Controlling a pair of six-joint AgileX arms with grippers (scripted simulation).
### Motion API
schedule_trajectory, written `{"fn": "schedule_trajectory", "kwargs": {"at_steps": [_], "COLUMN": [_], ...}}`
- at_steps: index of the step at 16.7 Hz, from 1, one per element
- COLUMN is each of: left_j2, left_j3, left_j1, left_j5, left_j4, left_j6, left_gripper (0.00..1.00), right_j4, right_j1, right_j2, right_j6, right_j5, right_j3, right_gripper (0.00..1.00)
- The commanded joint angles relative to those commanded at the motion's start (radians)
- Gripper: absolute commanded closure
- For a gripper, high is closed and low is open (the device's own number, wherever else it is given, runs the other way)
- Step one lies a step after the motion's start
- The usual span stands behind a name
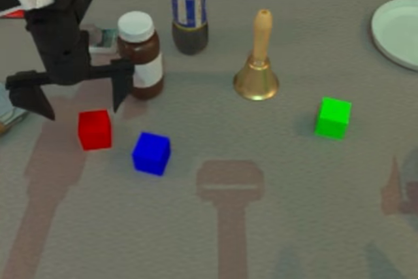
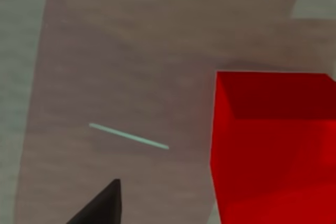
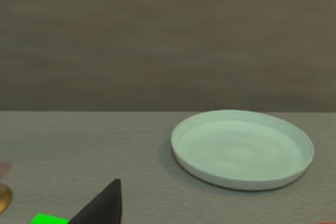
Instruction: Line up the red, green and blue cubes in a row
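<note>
My left gripper (image 1: 75,99) hovers at the desk's left, fingers spread wide, just above the small bright red cube (image 1: 95,129). The deep blue cube (image 1: 151,153) sits just beside it; the bright green cube (image 1: 333,117) lies well apart, right. I judge a careless descent could clip the brown jar (image 1: 140,53) or nudge blue. I cannot tell my right arm's fingers.

Rendered simulation tabletop, plain grey textured table (image 1: 274,227) against a flat dark backdrop, unrelated props scattered beyond the left gripper (image 1: 75,93): brown jar (image 1: 140,53), dark bottle (image 1: 189,8), brass bell (image 1: 257,63), pale plate (image 3: 241,148)
</note>
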Motion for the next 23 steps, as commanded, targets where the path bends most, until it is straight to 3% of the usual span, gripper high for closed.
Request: {"fn": "schedule_trajectory", "kwargs": {"at_steps": [6, 11, 23], "left_j2": [0.086, 0.092, 0.092], "left_j3": [-0.128, -0.136, -0.136], "left_j1": [-0.001, -0.001, -0.001], "left_j5": [0.001, 0.001, 0.001], "left_j4": [0.218, 0.230, 0.230], "left_j6": [-0.001, -0.001, -0.001], "left_gripper": [0.00, 0.00, 0.90], "right_j4": [0.000, 0.000, 0.000], "right_j1": [0.000, 0.000, 0.000], "right_j2": [0.000, 0.000, 0.000], "right_j6": [0.000, 0.000, 0.000], "right_j5": [0.000, 0.000, 0.000], "right_j3": [0.000, 0.000, 0.000], "right_gripper": [0.00, 0.00, 0.00]}}
